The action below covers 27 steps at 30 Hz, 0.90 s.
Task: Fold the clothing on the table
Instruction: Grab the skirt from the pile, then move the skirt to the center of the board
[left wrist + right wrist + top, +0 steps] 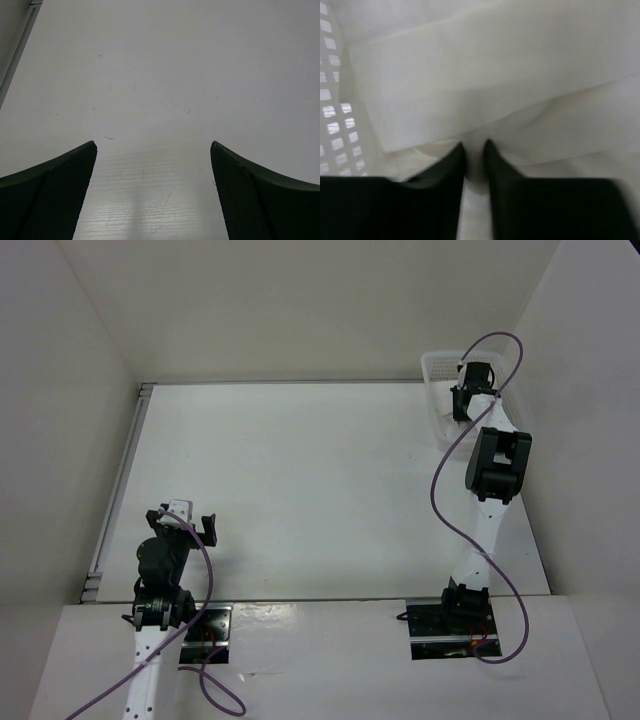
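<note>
1. My right gripper (474, 150) is down inside the white plastic mesh basket (434, 364).
2. Its two black fingers (445, 170) are drawn almost together. Only a thin sliver is left between them, and a fold of white fabric is pinched in it.
3. That fabric is the clothing (495, 85), thin and white, lying in soft overlapping folds inside the basket. A flat, band-like fold crosses just beyond my fingertips.
4. In my right wrist view the basket's mesh wall stands just left of the garment, touching its edge.
5. From above, my right wrist covers much of the basket's inside, so I can make out only part of the garment there.
6. My left gripper (152, 150) is well apart from the basket, towards the opposite, near-left corner. Its fingers are spread wide and hold nothing, and the tabletop shows between them.
7. The table (300, 480) is matte white and stretches from the basket to my left gripper.
8. A thin metal rail (118, 490) runs along the table edge farthest from the basket.
9. A purple cable (440, 490) arches over the basket and trails down along my right arm.
</note>
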Available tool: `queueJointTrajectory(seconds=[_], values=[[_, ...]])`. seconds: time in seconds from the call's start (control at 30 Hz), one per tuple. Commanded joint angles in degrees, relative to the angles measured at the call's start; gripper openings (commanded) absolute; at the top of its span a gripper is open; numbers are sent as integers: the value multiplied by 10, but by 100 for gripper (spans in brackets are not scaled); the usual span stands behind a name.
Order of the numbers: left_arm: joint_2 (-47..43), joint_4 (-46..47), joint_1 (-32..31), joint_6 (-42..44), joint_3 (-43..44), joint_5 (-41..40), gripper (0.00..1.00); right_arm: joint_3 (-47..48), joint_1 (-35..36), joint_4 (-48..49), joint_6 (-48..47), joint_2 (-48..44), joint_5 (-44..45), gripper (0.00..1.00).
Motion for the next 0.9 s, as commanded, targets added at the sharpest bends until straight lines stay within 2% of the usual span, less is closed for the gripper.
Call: queueJointTrajectory(seconds=[0.0,0.1,0.3,0.47,0.63,0.87], values=[[-72,12,-2,9,-25,-2,100,-14,-2,28,1,-4,27,2],[-72,12,-2,9,-25,-2,100,-14,-2,28,1,-20,35,0],[-72,12,-2,9,-25,-2,100,24,-2,7,1,-117,6,0],[-72,12,-2,9,-25,-2,100,146,3,-74,27,-201,-87,0],[-72,12,-2,9,-25,-2,100,246,30,-140,55,-257,-228,0],[-72,12,-2,9,-25,-2,100,280,112,-215,27,-316,-409,0]])
